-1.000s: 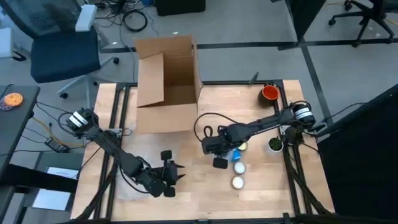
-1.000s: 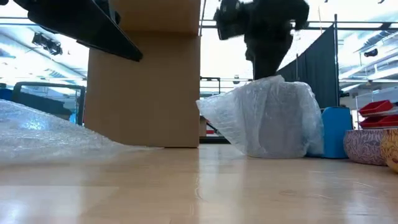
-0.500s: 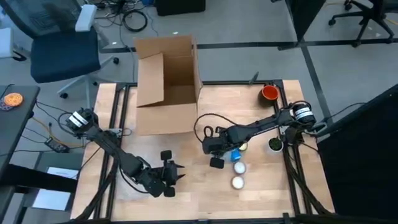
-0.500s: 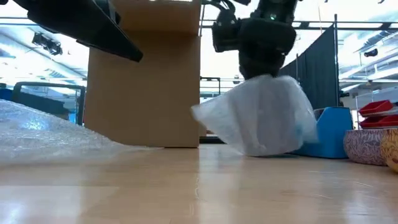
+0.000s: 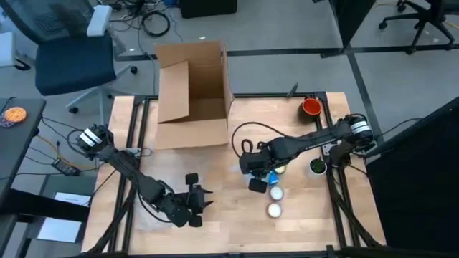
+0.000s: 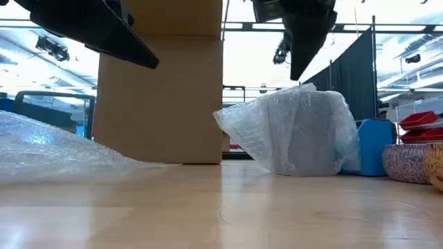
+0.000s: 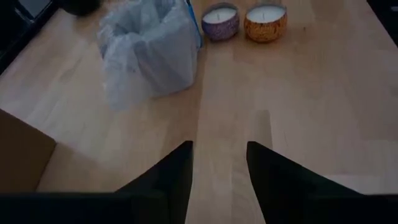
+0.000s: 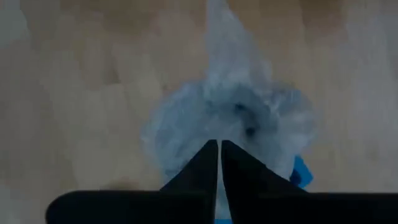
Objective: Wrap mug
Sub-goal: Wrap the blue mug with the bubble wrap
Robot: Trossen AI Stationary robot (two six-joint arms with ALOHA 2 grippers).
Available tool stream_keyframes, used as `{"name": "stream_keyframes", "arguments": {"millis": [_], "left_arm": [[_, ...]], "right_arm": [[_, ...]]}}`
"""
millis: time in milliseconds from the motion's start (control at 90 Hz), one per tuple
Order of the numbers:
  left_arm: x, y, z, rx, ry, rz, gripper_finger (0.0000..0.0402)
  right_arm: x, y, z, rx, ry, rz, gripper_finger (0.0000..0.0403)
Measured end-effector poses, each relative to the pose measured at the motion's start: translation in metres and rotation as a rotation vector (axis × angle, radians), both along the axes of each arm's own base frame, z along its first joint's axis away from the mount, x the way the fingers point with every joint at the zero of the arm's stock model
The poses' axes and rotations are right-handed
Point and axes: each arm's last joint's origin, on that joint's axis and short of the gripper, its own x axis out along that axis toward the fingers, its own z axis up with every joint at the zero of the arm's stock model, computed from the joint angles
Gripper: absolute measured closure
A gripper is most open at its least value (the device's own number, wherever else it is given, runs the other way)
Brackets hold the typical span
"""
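Low view: right tool (image 6: pixel 296 66) fingers together, empty, above bubble-wrapped mug (image 6: pixel 297 131); left tool (image 7: pixel 219 168) parted, empty; no legible writing.

A grey floor (image 5: pixel 287 36) surrounds the wooden table (image 5: pixel 222 215); a blue office chair (image 5: pixel 72 57) stands beyond its far-left corner, cables (image 5: pixel 154 21) nearby, dark curtain (image 6: pixel 360 76) behind

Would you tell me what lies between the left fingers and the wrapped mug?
Only bare tabletop; the left wrist view shows it between the open left fingers and the wrapped mug.
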Motion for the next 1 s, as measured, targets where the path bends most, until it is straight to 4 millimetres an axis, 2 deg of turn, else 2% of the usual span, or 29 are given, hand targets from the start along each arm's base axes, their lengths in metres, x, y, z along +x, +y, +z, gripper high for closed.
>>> {"name": "stream_keyframes", "arguments": {"millis": [244, 344, 411, 489, 644, 722, 867, 1000], "left_arm": [[0.0, 0.0, 0.0, 0.0, 0.0, 0.0, 0.0266], [0.0, 0.0, 0.0, 0.002, 0.001, 0.0, 0.0266], [0.0, 0.0, 0.0, 0.004, 0.004, 0.0, 0.0266], [0.0, 0.0, 0.0, 0.005, 0.006, -0.001, 0.0266], [0.0, 0.0, -0.001, 0.006, 0.007, 0.0, 0.0266], [0.0, 0.0, 0.0, 0.006, 0.006, 0.0, 0.0266], [0.0, 0.0, 0.0, 0.005, 0.005, 0.0, 0.0266], [0.0, 0.0, 0.0, 0.002, 0.003, 0.0, 0.0266]], "right_arm": [[0.015, -0.002, -0.066, 0.04, 0.092, 0.025, 0.0403], [0.019, -0.001, -0.08, 0.048, 0.141, 0.043, 0.0403], [0.019, 0.0, -0.079, 0.052, 0.141, 0.049, 0.0403], [0.019, 0.0, -0.067, 0.047, 0.135, 0.051, 0.0403], [0.009, 0.003, -0.017, 0.018, 0.067, 0.057, 0.0403], [-0.002, 0.001, -0.005, 0.011, 0.085, 0.034, 0.0403], [-0.012, -0.002, -0.001, 0.0, 0.128, -0.009, 0.0403], [-0.006, 0.0, -0.023, 0.014, 0.091, 0.007, 0.0403]]}}
